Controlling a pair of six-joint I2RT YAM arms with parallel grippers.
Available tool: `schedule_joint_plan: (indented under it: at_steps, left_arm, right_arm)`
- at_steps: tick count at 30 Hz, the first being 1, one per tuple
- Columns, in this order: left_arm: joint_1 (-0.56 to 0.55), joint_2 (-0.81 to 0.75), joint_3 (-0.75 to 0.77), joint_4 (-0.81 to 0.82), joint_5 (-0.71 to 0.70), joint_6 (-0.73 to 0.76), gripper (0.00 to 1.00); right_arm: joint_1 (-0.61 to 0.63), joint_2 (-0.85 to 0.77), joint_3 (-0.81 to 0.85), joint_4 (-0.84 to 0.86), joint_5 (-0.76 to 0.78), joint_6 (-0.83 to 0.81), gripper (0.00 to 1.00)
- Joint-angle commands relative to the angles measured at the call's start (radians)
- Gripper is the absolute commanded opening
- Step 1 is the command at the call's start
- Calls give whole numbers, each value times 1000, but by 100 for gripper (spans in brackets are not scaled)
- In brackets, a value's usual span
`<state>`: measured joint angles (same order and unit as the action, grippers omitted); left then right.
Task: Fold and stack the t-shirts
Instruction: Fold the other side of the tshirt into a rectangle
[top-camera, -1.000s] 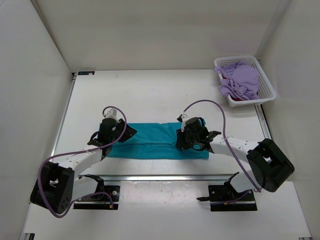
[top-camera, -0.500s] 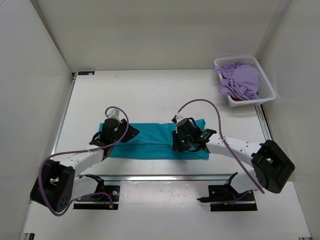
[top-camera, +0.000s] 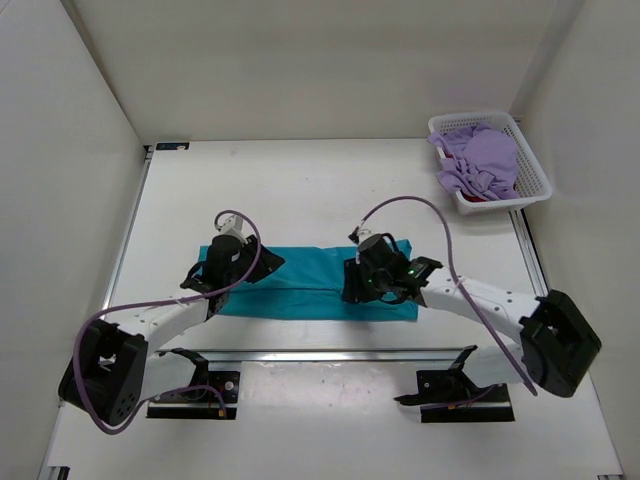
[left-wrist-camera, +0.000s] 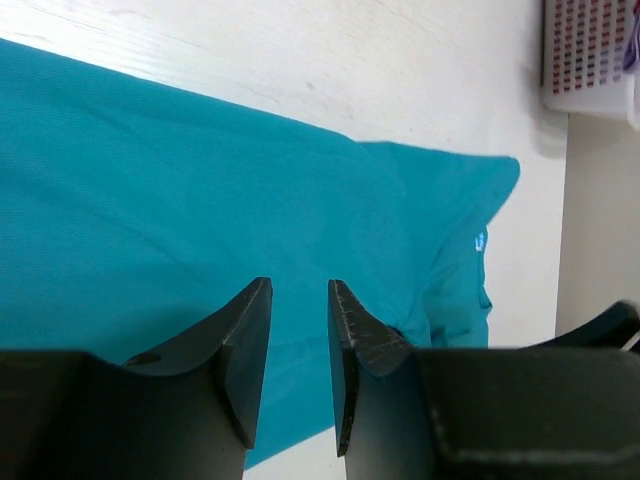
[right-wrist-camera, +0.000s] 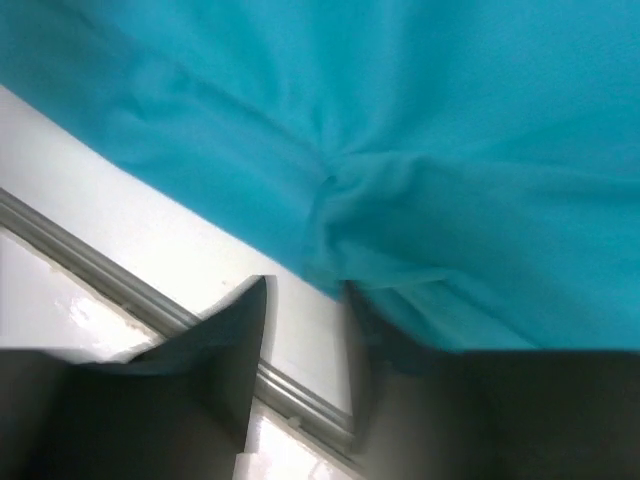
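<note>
- Teal shirt (top-camera: 305, 282) lies flat as a long band near the bench's (top-camera: 300, 190) near edge.
- Left claw (left-wrist-camera: 298, 290) stands narrowly parted over it.
- Right claw (right-wrist-camera: 305, 290) stands parted at its bunched hem.
- Lavender shirt (top-camera: 482, 155) sits in the basket (top-camera: 537, 178), far right corner.

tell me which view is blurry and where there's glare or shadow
Top external: sharp and evenly lit, only faint shadows on the table. Left wrist: the teal t-shirt is crisp, the basket slightly soft. Right wrist: the blurry one, with the cloth out of focus and glare on the white surface beside the metal rail.
</note>
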<state>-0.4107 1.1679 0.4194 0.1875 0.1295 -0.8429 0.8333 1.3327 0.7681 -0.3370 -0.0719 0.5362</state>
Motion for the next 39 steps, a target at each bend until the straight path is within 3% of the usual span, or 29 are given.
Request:
schedule_joint_plan:
  at_steps: [1,3,5,9,12,14,16,25,29,34,37,39]
  left_arm:
    - [-74,21,57,20,-11,7,40]
    - [-141,73,82,36,-25,16,40]
    - [-166,137,114,41,-30,19,40]
    - [-186,301,188,99,59,-4,39]
    - [-206,360,235,102,49,-5,39]
    - [-204,383,242,122,59,-15,39]
    - [-217,403,228,122,71,-12,38]
    - [-188,377,116,155,82,-24,39]
    - [-177,392,128,151,62,-7,38]
    - [-143,434,140,181,62,-30,38]
    - [-111,443,131,216,53,-68,38]
    - [-25,458,113,257,75,-122,38]
  right_arm:
    - [-116,-121,-12,12,-29,-28,24]
    - [-266,-174,-61,93,-87,-54,10]
    - [-398,-196,-125,184,-170,-70,5]
    - [-618,-182,-237,416,-258,-61,15]
    - [-741,-120,-234,449,-321,-83,22]
    - [-740,-92,-231,472,-321,-113,35]
    - [-755,-41,-230,500,-327,-107,40]
    - [-781,108,-220,630,-335,-81,37]
    - [-789,155,-204,688,-365,-70,27]
    - [-827,203,-176,756,-440,-30,7]
    - [-832,204,-149,706,-395,-31,2]
    - [-899,227,-90,627,-361,-30,0]
